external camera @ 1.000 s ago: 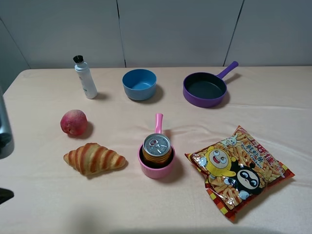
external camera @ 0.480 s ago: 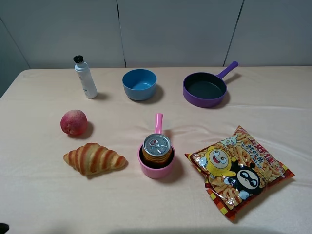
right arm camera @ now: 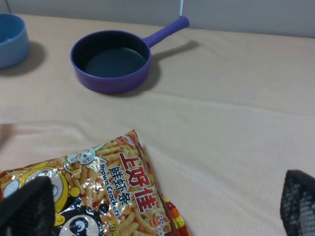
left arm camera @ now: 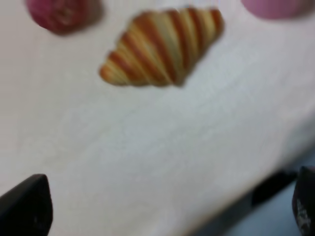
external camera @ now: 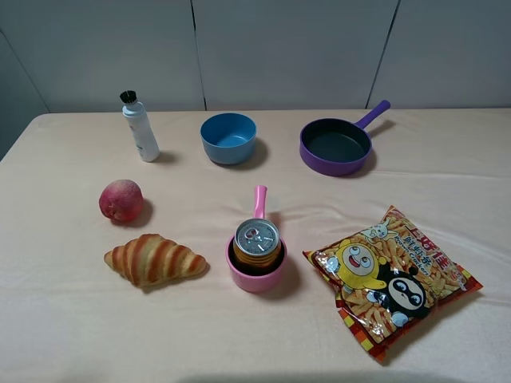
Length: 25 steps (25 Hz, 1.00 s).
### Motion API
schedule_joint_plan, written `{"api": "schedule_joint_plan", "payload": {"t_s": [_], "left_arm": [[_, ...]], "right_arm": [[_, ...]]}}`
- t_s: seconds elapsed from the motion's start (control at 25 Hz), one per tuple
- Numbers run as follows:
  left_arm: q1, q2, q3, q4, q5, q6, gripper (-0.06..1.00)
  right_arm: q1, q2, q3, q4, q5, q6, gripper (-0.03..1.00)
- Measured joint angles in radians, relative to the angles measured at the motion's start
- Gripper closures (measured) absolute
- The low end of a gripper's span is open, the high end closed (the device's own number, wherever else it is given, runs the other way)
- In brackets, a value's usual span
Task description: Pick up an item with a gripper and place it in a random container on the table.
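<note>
The gold-yellow can (external camera: 257, 242) stands upright inside the small pink saucepan (external camera: 256, 279) at the middle front of the beige table (external camera: 447, 183). The saucepan's handle (external camera: 259, 201) points to the back. Neither gripper shows in the exterior high view. In the blurred left wrist view my left gripper (left arm camera: 165, 206) is open and empty over bare cloth near the table's edge, and a part of the pink saucepan (left arm camera: 275, 7) shows at the frame edge. My right gripper (right arm camera: 162, 206) is open and empty, above the snack bag (right arm camera: 98, 191).
A croissant (external camera: 153, 259) and a peach (external camera: 120, 199) lie left of the saucepan. A snack bag (external camera: 390, 279) lies to its right. At the back stand a white bottle (external camera: 140, 128), a blue bowl (external camera: 228, 137) and a purple frying pan (external camera: 337, 145).
The left arm, seen at the left edge of the exterior view a second ago, has drawn back out of that view. The can and saucepan have not moved.
</note>
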Motion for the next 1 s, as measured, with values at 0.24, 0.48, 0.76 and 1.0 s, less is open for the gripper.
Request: {"api": "schedule_joint_plan", "payload": {"t_s": [0.24,0.48,0.76,1.0], "left_arm": [[0.191,-0.164,0.0,-0.016,0.0,0.016,-0.05],[0.281,-0.252,0.0,-0.028,0.001,0.031,-0.05],[0.284,-0.308,0.0,-0.03,0.001,0.031,-0.05],[0.284,-0.308,0.0,-0.03,0.001,0.031,-0.05]], "right_arm": [[0.0,0.0,0.0,0.0,0.0,0.0,0.27],[0.0,0.0,0.0,0.0,0.0,0.0,0.27],[0.0,0.0,0.0,0.0,0.0,0.0,0.27],[0.0,0.0,0.0,0.0,0.0,0.0,0.27]]}}
